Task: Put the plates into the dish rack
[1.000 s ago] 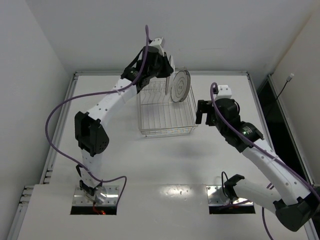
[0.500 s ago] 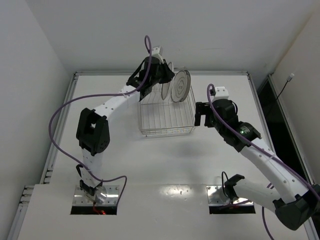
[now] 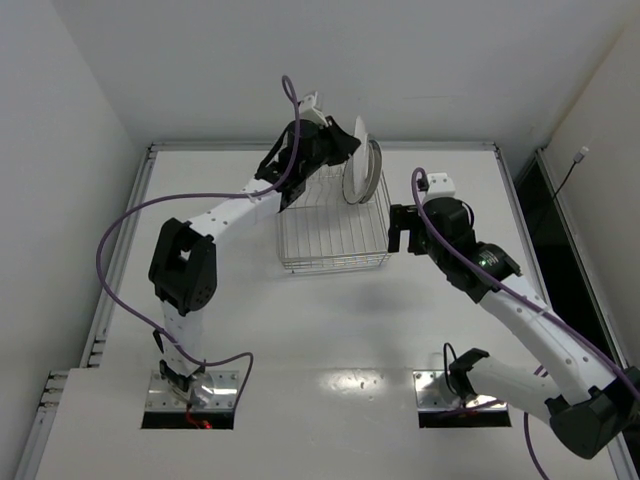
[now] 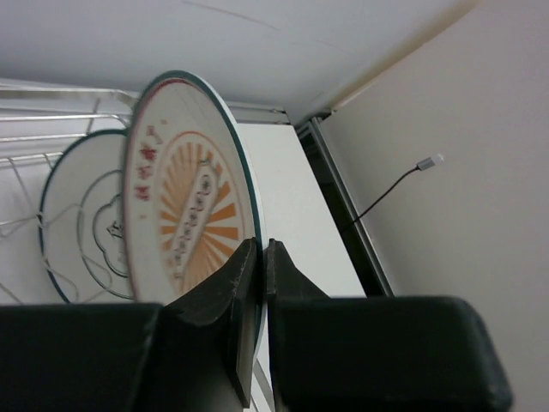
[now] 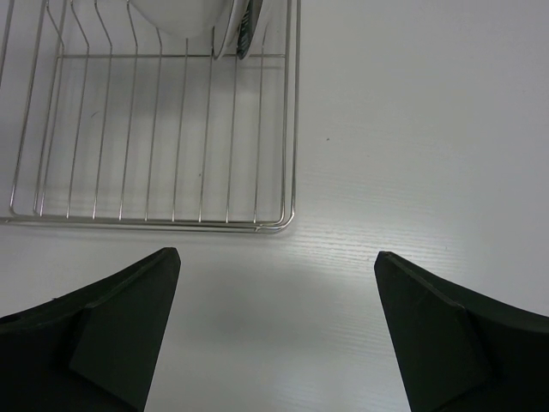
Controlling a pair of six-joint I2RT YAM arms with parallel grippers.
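Looking down from above, the left gripper (image 3: 343, 143) hangs over the far right corner of the dish rack (image 3: 335, 266), carrying the sunburst plate (image 3: 359, 133) on edge above the wires. The white plate (image 3: 364, 172) stands upright at the rack's far end, close to the right-hand rim. The right gripper (image 3: 400, 230) sits just outside that rim. Open table (image 3: 220, 330) lies in front of the rack and to its left.

From the left wrist, the two fingers (image 4: 244, 292) are pressed tight on the sunburst plate's rim. The white plate sits just behind it among the wires; whether the two touch I can't tell.

From the right wrist, the fingers (image 5: 111, 326) are spread wide with nothing between them. The rack's near right corner lies ahead, and open tabletop runs off to the right.
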